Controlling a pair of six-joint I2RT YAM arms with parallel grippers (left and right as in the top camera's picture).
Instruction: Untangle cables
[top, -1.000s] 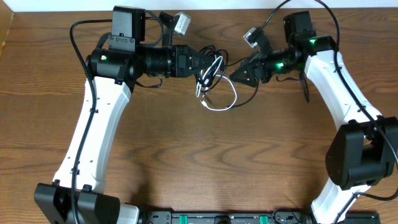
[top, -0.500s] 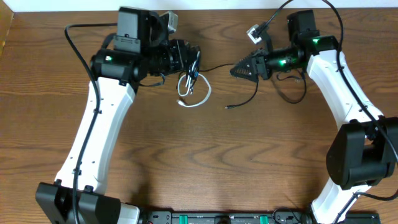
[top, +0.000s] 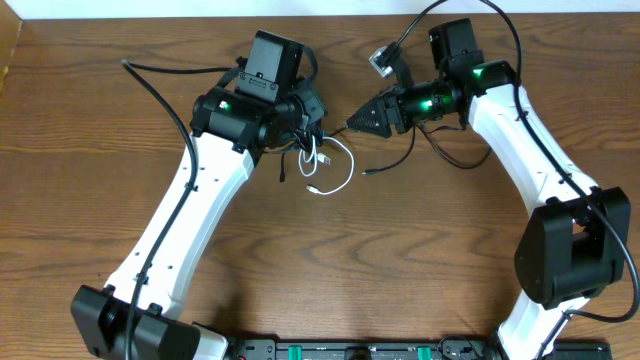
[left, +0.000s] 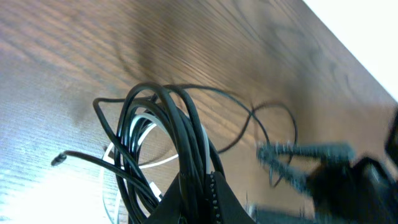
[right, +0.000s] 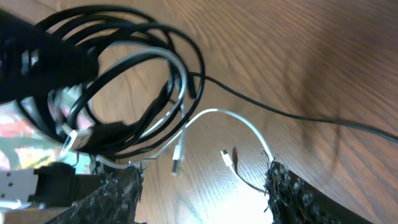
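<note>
The left tool (top: 306, 122) is clamped on a coil of black cables (top: 297, 143), toward 12 o'clock from the middle of the desk (top: 400, 250). A white cable (top: 345, 165) threads through the coil and loops out at its 4 o'clock, its small plug ends near the wood. The right tool (top: 352, 122) sits at the coil's 3 o'clock, pointing at it, its fingers apart and gripping nothing. One thin black strand trails off toward 3 o'clock.

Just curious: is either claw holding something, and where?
The left gripper pinches the coiled cables where their loops bunch together; the right gripper stands open, gripping nothing.
</note>
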